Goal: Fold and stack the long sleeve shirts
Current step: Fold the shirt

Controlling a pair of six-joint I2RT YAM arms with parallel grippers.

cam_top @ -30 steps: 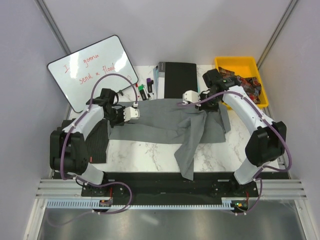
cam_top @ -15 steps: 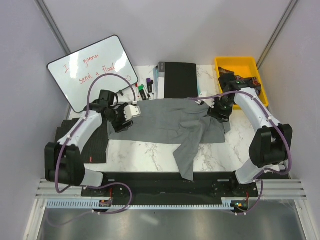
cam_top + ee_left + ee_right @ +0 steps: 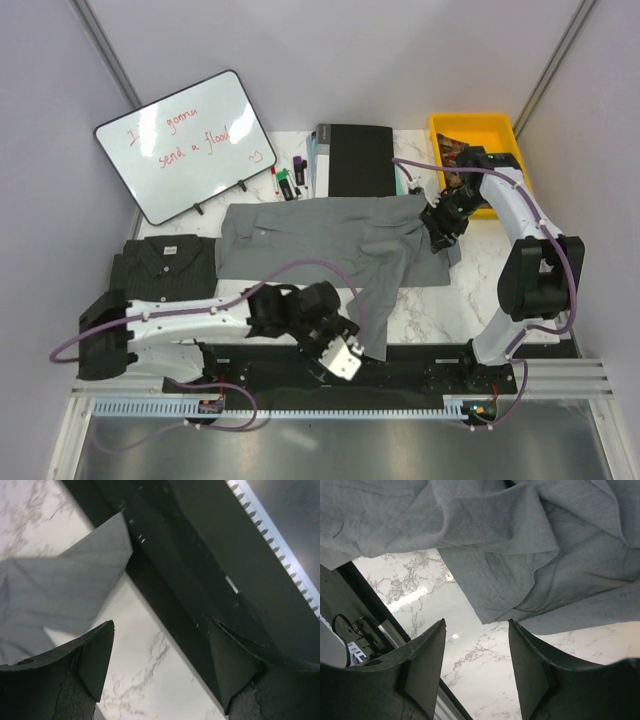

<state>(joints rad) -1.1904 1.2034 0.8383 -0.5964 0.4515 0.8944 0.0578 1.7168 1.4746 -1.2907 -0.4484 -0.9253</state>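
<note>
And here's the grey shirt (image 3: pixel 320 235), spread wide across the middle of the marble surface (image 3: pixel 440 300), collar end toward the right side, cloth plain mid-grey and well rumpled, with thick folds bunched toward its right half. One long sleeve (image 3: pixel 375 300) trails off that bunch, running down toward the near edge of the surface and ending right by the black base rail (image 3: pixel 250 358).

Over on the left, the striped shirt (image 3: pixel 165 262) lies as a neat dark charcoal rectangle, collar up, its right edge just beside the grey one's left edge.

The left arm lies low along the near edge, and the left end effector (image 3: pixel 345 362) hovers by the sleeve's tip. From its wrist view the left end effector (image 3: pixel 160 630) is released, fingers spread wide, nothing between them, the pointed grey sleeve (image 3: pixel 75 590) lying flat on the marble just past them.

The right end effector (image 3: pixel 440 225) sits over the shirt's right-hand edge. Its wrist view shows the right end effector (image 3: pixel 476 625) released too, jaws apart and empty, the crumpled grey shirt (image 3: pixel 495 555) heaped just beyond the fingertips.

At the back: a black book (image 3: pixel 360 160), a whiteboard (image 3: pixel 185 140) and a yellow bin (image 3: pixel 480 140).
</note>
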